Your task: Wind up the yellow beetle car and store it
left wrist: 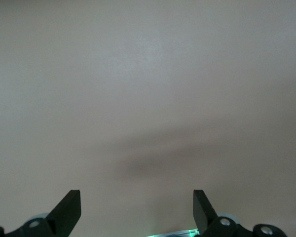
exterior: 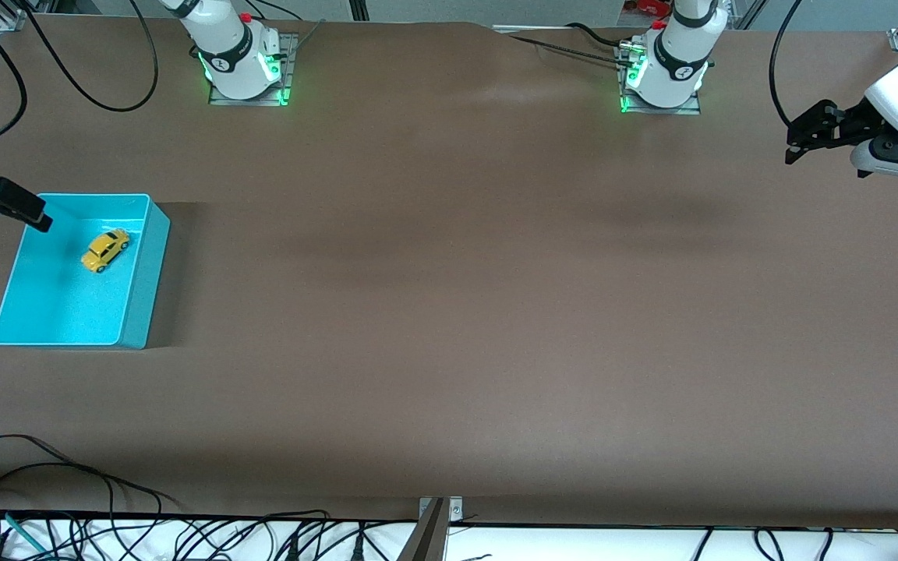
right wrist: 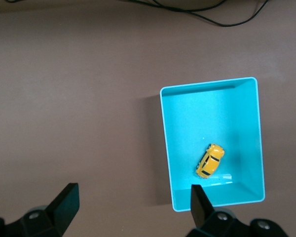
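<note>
Front view: the yellow beetle car (exterior: 106, 249) is seen on its wheels on the floor of the turquoise bin (exterior: 143, 288), in the half of the bin nearer the robots' bases, nose toward about 8 o'clock. The bin is set on the brown counter (exterior: 449, 312) at the right arm's end. The right gripper (exterior: 37, 218) is held over the bin's rim at about 10 o'clock from the car, touching nothing; its spread is not shown here. The left gripper (exterior: 796, 152) is held over the counter's edge at the left arm's end, well apart from the bin, arm waiting.

Left wrist view: 2 fingers (left wrist: 69, 210) of the left gripper are shown spread wide over bare counter, nothing between them.

Right wrist view: the right gripper's fingers (right wrist: 200, 202) are shown spread wide, empty. 1 fingertip is seen over the bin's wall; the car lies in the bin beneath, untouched.
</note>
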`<state>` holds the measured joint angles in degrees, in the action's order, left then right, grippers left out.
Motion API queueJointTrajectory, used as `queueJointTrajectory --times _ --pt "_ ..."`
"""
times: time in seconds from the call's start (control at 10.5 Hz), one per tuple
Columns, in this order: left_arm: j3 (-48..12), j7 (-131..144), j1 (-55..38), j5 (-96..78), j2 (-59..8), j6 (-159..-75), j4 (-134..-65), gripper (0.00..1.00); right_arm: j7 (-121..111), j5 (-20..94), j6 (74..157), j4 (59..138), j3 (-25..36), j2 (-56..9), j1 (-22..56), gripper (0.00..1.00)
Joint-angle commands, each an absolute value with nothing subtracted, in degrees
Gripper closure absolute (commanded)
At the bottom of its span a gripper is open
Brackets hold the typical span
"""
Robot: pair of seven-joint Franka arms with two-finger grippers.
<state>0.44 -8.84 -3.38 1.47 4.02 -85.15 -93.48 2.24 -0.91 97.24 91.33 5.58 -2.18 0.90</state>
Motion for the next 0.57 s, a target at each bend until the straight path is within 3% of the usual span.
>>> queueJointTrajectory --times 0.0,0.47 --pt "0.3 -8.1 -3.5 1.8 3.3 -83.8 -91.8 0.00 1.4 0.0 94.2 93.3 5.2 0.7 0.3 0.00" --pt "0.4 -8.1 -3.4 1.8 3.3 -83.8 -91.8 0.00 1.3 0.4 89.9 91.5 4.0 0.8 -0.6 0.00"
